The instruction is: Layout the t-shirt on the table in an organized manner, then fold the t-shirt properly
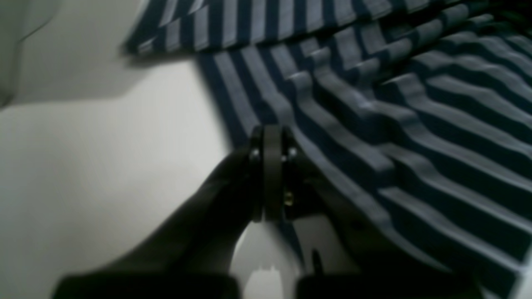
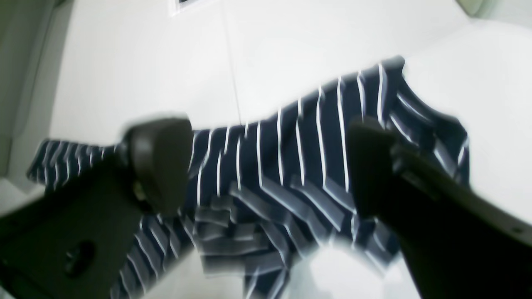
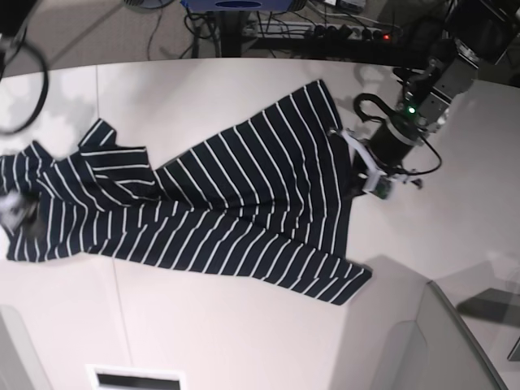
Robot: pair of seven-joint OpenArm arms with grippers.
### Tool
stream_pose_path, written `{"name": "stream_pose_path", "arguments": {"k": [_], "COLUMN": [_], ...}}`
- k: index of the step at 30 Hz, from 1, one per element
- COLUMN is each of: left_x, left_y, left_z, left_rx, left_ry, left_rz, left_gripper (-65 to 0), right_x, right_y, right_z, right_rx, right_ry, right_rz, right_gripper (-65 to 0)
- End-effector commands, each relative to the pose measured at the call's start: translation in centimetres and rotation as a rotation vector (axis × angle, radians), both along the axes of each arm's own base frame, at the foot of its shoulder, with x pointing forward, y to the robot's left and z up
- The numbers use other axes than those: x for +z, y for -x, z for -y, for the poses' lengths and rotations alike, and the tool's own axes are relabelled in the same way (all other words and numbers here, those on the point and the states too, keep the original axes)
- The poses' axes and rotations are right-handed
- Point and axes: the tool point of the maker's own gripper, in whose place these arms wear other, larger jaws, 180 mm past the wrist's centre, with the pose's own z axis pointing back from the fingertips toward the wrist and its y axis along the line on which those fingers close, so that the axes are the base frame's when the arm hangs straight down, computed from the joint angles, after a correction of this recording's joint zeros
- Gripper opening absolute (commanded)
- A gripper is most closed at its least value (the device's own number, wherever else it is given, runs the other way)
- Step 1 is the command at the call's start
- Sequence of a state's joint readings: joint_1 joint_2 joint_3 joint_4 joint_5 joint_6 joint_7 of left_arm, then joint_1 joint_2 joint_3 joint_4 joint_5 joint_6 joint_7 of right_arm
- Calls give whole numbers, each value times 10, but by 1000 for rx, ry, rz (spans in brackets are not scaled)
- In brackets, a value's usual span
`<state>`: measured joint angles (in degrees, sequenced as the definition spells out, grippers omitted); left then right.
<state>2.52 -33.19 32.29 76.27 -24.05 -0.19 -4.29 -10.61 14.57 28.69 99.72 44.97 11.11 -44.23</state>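
While the t-shirt lies spread but skewed across the table, one arm hovers over its edge and the other hangs free.

The left gripper is shut and empty above the shirt's side edge; the right gripper hangs spread wide over bunched cloth, holding nothing. A good layout probably needs a slow, even sideways pull to flatten the wrinkles. Only the base view shows the whole diagonal garment; both wrist views show the crumpled folds clearly.
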Motion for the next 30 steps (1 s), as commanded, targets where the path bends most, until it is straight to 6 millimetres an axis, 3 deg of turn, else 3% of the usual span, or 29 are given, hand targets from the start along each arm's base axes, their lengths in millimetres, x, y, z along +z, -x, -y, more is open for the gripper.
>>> {"name": "stream_pose_path", "arguments": {"k": [1,5,8,12,19,25,30], "left_x": [15,6,-5,-21,-33,-35,-37], "left_y": [-9,-3,1,11,21,24,28], "left_z": [8,32,46,64,74,73,71], "left_rx": [-2,4,3,-60,-103,-104,-105], "left_ry": [30,87,109,91,76,72,68], "left_rz": [54,31,3,-40,-74,-80,-89], "left_gripper": [-650,-650,-650,-650,-650,-650,-650], "right_x": [-2,-68,-101,-141,-137,-149,-158], "right_y": [6,62,85,108,97,87,76], "right_z": [-3,-31,-44,-40,-48,-58,-84], "right_rx": [0,-31,-48,-98,-10,-16,50], "right_ry": [-26,-175,-227,-189,-147,-197,-226], "right_rz": [-2,-174,-218,-311,-267,-276,-294], "right_gripper": [-120,-120,-120,-120,-120,-122,-122]}}
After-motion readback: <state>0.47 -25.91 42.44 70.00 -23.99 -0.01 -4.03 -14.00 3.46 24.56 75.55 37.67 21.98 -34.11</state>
